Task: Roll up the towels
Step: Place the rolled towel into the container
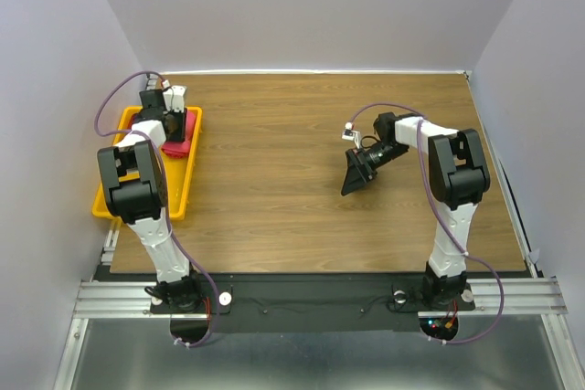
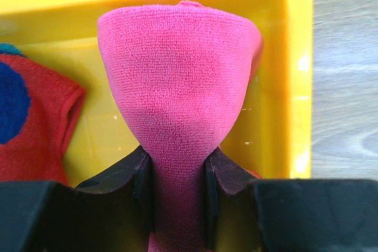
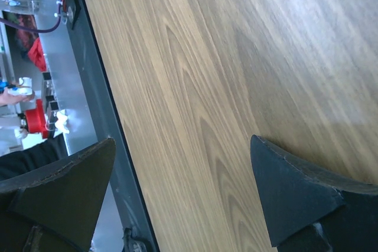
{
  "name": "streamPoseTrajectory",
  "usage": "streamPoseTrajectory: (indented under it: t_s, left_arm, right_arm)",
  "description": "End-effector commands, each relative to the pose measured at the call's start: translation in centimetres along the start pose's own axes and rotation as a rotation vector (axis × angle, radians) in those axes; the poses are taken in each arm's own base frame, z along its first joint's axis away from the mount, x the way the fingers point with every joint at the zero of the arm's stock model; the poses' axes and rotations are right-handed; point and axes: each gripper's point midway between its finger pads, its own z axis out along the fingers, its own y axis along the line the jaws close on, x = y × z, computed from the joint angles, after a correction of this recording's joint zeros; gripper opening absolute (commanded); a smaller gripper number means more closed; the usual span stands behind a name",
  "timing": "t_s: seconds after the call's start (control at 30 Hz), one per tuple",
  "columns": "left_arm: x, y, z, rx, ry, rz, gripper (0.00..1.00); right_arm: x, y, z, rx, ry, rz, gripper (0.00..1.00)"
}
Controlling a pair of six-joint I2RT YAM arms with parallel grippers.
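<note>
Scene: Two robot arms work from the near edge of a wooden bench (image 1: 274, 152). A yellow tray (image 1: 105, 198) sits at its left side.

Left fingers (image 2: 140, 181): Clamped on a pinch of the pink towel (image 2: 177, 69). The cloth is squeezed into a narrow neck between them and fans out wide beyond.

Pink towel: At the far end of the tray, under the left arm. Whether it hangs clear of the tray floor cannot be told.

Patterned towel (image 2: 29, 122): In the same tray, just beside the pink one and untouched. It shows red cloth with a navy patch.

Right fingers (image 3: 65, 181): Spread wide apart and holding nothing. They hover over bare wood right of the bench's centre, well apart from the tray.

Why the pinch: Judged to be a hold for moving, not rolling. The tray's walls leave no flat room to roll a towel.

Why the right arm stands off: Probably placed over the open wood where a towel could be spread, ready to help flatten it.

Stage: Early. Neither towel is rolled and both are in the tray.

Next move calls for: Opening the left fingers to let go of the pink towel in the tray.

Risk: The soft cloth could slip from so small a pinch. A trailing corner could snag the rim or drag its neighbour.
</note>
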Motion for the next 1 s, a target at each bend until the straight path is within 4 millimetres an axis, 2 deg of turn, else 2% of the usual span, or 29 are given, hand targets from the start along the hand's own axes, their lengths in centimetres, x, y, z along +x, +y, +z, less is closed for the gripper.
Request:
streamPoseTrajectory:
  t_s: [0.0, 0.2, 0.3, 0.43, 0.6, 0.73, 0.83, 0.97]
  left_arm:
    - [-1.0, -1.7, -0.9, 0.060, -0.017, -0.058, 0.00]
    - [-0.8, -2.2, -0.4, 0.069, 0.000, -0.088, 0.00]
    - [-0.3, -2.5, -0.1, 0.076, 0.017, -0.094, 0.08]
    - [-0.1, -2.5, 0.0, 0.076, 0.035, -0.112, 0.24]
    - [-0.6, -2.1, -1.1, 0.049, 0.034, -0.112, 0.42]
    - [-1.0, -1.7, -1.9, 0.032, 0.034, -0.095, 0.49]
    - [-1.6, -1.5, -2.5, 0.023, 0.022, -0.078, 0.58]
    - [-2.5, -1.1, -3.4, 0.008, 0.007, -0.069, 0.60]
  right_arm:
    - [0.5, 0.2, 0.1, -0.024, 0.000, 0.006, 1.00]
    - [0.9, 0.1, 0.2, -0.028, 0.007, 0.006, 1.00]
    - [1.0, 0.1, 0.3, -0.032, 0.008, 0.007, 1.00]
    - [1.2, 0.1, 0.2, -0.027, 0.012, 0.001, 1.00]
    - [1.1, 0.3, 0.1, -0.028, 0.008, -0.009, 1.00]
    - [0.9, 0.6, 0.0, -0.034, -0.002, -0.017, 1.00]
    - [0.8, 0.8, 0.0, -0.034, -0.003, -0.023, 1.00]
    - [0.8, 0.9, -0.1, -0.032, -0.005, -0.029, 1.00]
